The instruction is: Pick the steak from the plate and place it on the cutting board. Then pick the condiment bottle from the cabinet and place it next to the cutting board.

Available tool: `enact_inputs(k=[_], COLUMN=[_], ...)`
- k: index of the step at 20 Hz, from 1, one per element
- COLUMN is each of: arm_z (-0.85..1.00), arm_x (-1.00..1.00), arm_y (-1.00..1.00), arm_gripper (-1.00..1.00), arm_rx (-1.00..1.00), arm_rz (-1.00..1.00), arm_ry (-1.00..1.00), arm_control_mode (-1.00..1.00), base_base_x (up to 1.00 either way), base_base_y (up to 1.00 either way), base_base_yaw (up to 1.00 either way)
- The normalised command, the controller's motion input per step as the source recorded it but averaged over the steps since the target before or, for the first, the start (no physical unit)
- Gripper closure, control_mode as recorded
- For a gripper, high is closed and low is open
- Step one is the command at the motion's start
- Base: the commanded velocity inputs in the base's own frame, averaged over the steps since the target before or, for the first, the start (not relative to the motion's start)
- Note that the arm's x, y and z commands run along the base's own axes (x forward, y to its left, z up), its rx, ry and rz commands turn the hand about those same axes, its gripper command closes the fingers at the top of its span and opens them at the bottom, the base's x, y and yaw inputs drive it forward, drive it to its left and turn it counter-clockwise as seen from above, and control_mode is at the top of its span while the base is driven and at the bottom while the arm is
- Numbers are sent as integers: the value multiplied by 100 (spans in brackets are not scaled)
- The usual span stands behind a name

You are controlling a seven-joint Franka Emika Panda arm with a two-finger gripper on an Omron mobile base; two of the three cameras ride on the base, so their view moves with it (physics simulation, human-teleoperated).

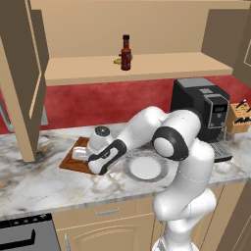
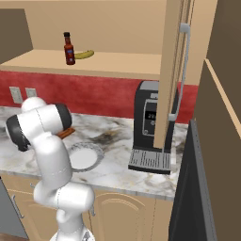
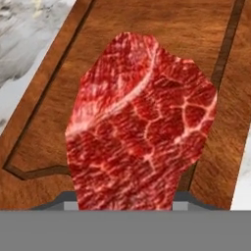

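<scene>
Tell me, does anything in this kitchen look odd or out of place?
A yellow banana lies on the tan wooden cabinet shelf beside the dark red sauce bottle, an unusual spot for fruit. Otherwise nothing looks spilled or damaged.

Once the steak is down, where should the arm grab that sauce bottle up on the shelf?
Grip the condiment bottle around its wider body, below the narrow neck, coming in level from the open front of the cabinet. It stands upright near the shelf's front edge, and the banana sits just behind it, so a frontal approach probably stays clear.

We see marbled red steak (image 3: 139, 127) over grooved brown cutting board (image 3: 54, 117), empty white plate (image 1: 145, 167) beside it, sauce bottle (image 1: 126, 53) upright on cabinet (image 1: 147, 66) shelf.
</scene>
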Motion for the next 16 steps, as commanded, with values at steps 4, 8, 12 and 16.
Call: enact_inputs(k=[4,8,12,16], arm_z=[-18,-23,-19,-5], arm_x=[11,11,6,0], arm_y=[20,20,16,-2], arm_gripper=[100,100,-100,-100], arm_rx=[0,0,0,0], arm_rz=[-1,-1,-1,0], arm_ry=[0,0,0,-4], arm_control_mode=[-100,-100,-100,-100], base_base_x=[0,0,0,0], base_base_y=[0,0,0,0], base_base_yaw=[0,0,0,0])
